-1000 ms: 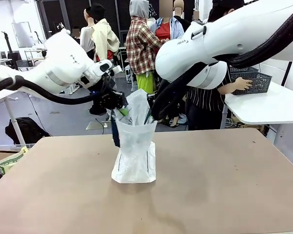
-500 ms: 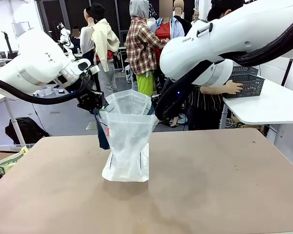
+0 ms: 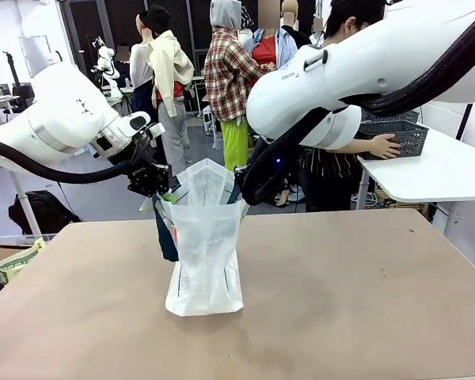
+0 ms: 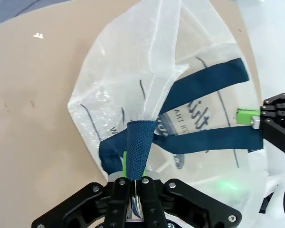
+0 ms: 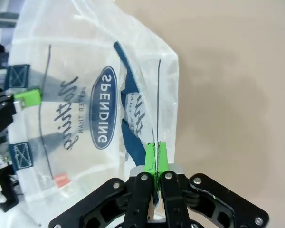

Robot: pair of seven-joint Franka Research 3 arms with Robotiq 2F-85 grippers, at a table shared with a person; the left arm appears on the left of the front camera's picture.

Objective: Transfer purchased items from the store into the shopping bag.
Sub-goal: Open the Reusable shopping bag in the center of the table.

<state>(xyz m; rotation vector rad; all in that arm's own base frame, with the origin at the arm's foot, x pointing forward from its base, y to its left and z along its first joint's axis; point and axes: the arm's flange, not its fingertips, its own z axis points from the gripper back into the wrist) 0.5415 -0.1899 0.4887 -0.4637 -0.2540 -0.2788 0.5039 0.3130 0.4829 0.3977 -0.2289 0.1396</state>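
Observation:
The shopping bag [image 3: 204, 245], translucent white with dark blue straps and print, stands upright on the brown table [image 3: 348, 301]. My left gripper [image 3: 162, 190] is shut on its left rim; in the left wrist view the fingertips [image 4: 135, 179] pinch a blue mesh strap [image 4: 137, 147] and the plastic. My right gripper [image 3: 239, 194] is shut on the right rim, green pads [image 5: 156, 159] pressed together on the bag's edge [image 5: 157, 123]. The bag's mouth is held spread between both. The store, a dark lattice basket [image 3: 404, 134], sits on a side table with a person's hand [image 3: 384, 146] on it. The purchased items are out of view.
The white side table [image 3: 427, 178] stands at the far right, beyond the brown table's edge. A person stands behind my right arm [image 3: 364, 71]. A low box [image 3: 16, 261] sits off the table's left side.
My left gripper pulled the bag's left rim leftward, and the bag's mouth went from narrow to spread wide. The bag's base slid slightly left. The right gripper shifted only a little.

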